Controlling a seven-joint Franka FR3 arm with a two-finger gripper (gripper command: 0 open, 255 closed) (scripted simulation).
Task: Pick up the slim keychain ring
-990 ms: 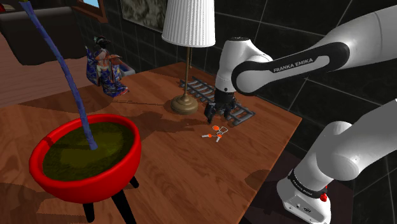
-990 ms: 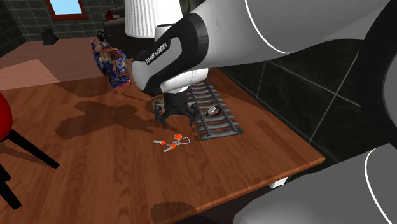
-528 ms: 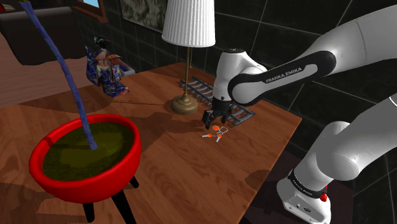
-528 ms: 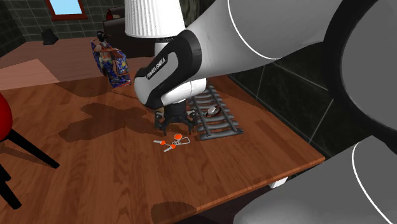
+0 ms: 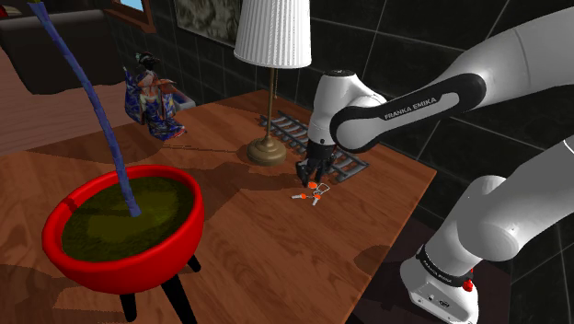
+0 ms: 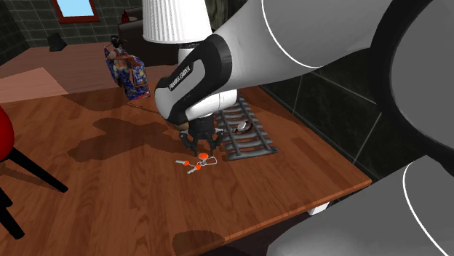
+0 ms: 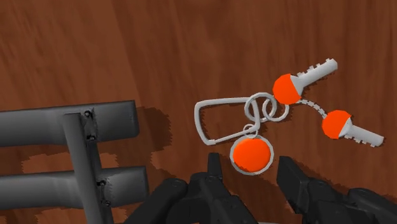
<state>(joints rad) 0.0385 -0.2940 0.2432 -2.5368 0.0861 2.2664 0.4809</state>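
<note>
One red bowl (image 5: 120,267) holds green filling (image 5: 120,219) and a blue stick (image 5: 92,92). The keychain (image 6: 198,161) lies flat, its long axis nine-to-three o'clock in the second exterior view. The spread gripper (image 7: 251,173) flanks its orange tag (image 7: 251,154).

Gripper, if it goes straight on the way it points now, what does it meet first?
Most likely the round orange tag of the keychain, lying between the gripper's open fingers, with the wooden table directly under it. How much gap remains is hard to tell.

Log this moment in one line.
phase: pre-grasp | gripper: open, low over keychain | orange tag: between fingers, untouched | keychain: flat on table beside track
</note>
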